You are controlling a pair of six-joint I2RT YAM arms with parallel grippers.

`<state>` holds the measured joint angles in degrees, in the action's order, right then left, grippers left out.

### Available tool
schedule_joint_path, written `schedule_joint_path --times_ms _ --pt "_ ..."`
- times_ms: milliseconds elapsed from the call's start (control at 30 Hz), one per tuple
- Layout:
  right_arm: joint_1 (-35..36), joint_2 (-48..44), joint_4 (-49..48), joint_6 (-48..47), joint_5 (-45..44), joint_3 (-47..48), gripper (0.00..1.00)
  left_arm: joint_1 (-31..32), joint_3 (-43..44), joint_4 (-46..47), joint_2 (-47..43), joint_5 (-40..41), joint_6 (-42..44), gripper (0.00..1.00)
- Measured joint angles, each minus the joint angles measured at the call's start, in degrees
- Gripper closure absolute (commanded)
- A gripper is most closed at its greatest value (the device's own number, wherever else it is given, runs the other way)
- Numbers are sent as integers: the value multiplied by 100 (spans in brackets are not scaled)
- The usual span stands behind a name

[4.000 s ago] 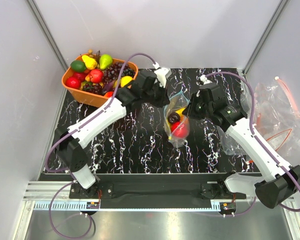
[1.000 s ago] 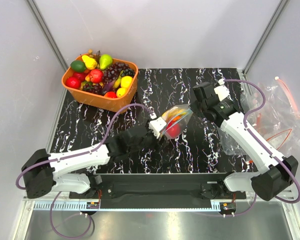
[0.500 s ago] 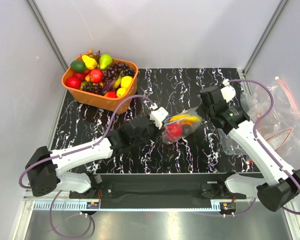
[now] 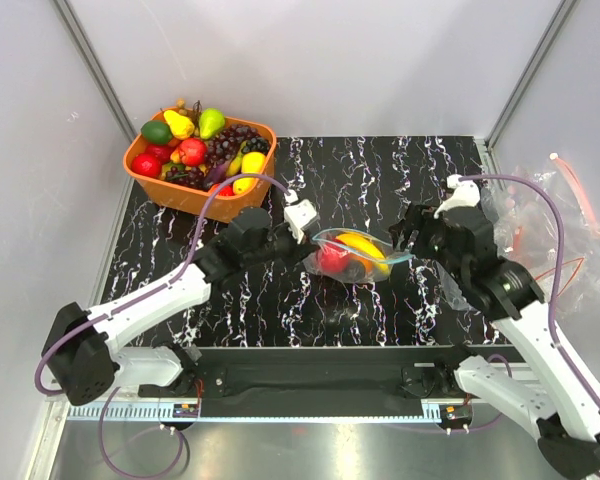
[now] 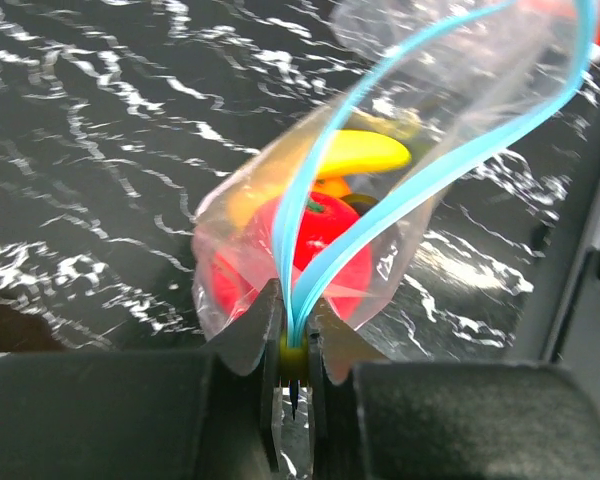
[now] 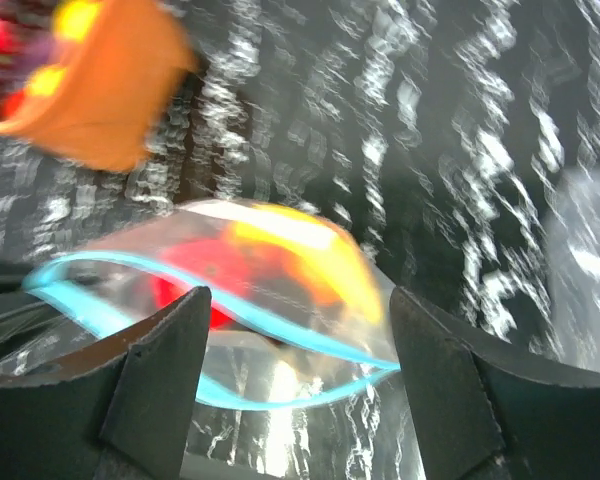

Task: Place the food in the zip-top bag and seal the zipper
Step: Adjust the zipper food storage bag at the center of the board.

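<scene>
The zip-top bag (image 4: 355, 257) stretches sideways between the two grippers over the black marbled table (image 4: 280, 300). Inside it the food shows as a red fruit (image 5: 320, 250), a yellow one (image 5: 365, 152) and something orange. My left gripper (image 4: 310, 250) is shut on the left end of the light blue zipper (image 5: 380, 215). From that pinch the zipper's two strips spread apart, so the mouth gapes. My right gripper (image 4: 408, 240) is open at the bag's right end. In the right wrist view the zipper (image 6: 230, 312) runs loose between the spread fingers (image 6: 165, 370).
An orange basket (image 4: 202, 198) of toy fruit and grapes stands at the table's back left. A heap of clear bags with red-orange strips (image 4: 550, 220) lies off the table's right edge, close to the right arm.
The right gripper has opened and let go of the bag's right end. The left gripper closed on the zipper's left end and carried the bag a little left, turning it level.
</scene>
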<state>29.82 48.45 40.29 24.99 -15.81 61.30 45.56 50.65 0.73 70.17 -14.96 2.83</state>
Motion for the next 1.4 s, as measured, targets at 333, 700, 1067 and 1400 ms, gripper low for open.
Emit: schedule_joint_path --times_ms 333,700,1067,1400 --pt "-9 7 -1637 -2048 3383 -310 24 -94 2 -160 234 -949 107 96" --pt "-4 629 -1786 -4360 4894 -315 19 -136 109 -402 170 -1062 37 95" --pt "275 1290 -1495 -6380 5434 61 23 -166 109 -535 76 -984 39 94" --pt "505 1764 -1342 -7138 5447 142 21 -175 109 -540 -59 -901 37 92"
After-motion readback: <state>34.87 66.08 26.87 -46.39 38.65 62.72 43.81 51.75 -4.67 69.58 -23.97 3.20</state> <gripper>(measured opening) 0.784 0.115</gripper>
